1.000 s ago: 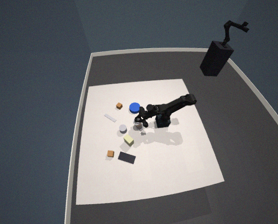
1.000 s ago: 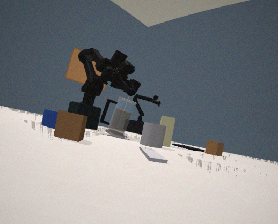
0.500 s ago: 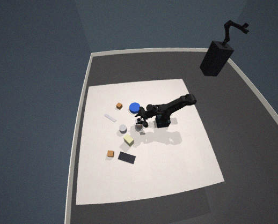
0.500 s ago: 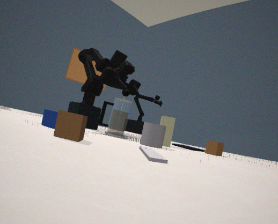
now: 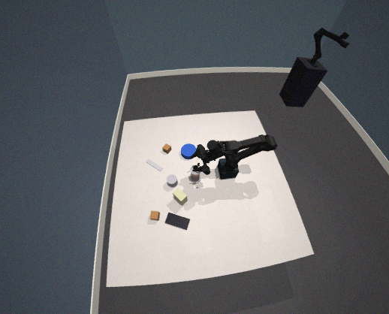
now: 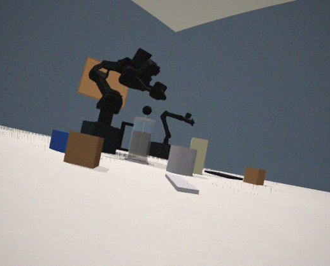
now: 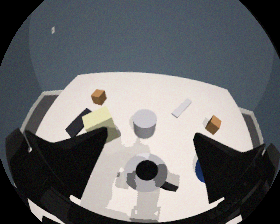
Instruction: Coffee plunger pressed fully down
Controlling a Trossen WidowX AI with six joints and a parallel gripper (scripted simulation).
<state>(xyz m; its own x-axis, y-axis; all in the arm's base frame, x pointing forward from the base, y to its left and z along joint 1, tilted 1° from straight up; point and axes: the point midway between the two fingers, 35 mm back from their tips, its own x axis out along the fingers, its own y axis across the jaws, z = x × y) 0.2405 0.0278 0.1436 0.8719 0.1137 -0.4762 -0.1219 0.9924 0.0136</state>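
The coffee press (image 5: 194, 176) (image 6: 140, 143) (image 7: 146, 186) stands upright, a clear glass with brown-grey contents, a pale lid and a dark handle (image 6: 123, 137) (image 7: 170, 185). Its black plunger knob (image 5: 195, 167) (image 6: 146, 110) (image 7: 147, 170) is a little above the lid, with a short bit of thin rod showing between them. My gripper (image 5: 198, 162) (image 6: 160, 96) (image 7: 152, 135) is open and empty. It is above the knob, with clear space between them in the exterior view. In the wrist view the knob shows low in the middle, between the spread fingers. The plunger's lower end is hard to make out.
A grey cylinder (image 5: 172, 180) (image 6: 181, 160) (image 7: 144, 123) and a yellow block (image 5: 180, 196) (image 6: 199, 156) (image 7: 98, 120) stand near the press. A blue disc (image 5: 188, 151) (image 6: 58, 140), two orange-brown cubes (image 5: 167, 148) (image 5: 155, 215), a pale strip (image 5: 154, 165) and a dark slab (image 5: 177, 221) lie around.
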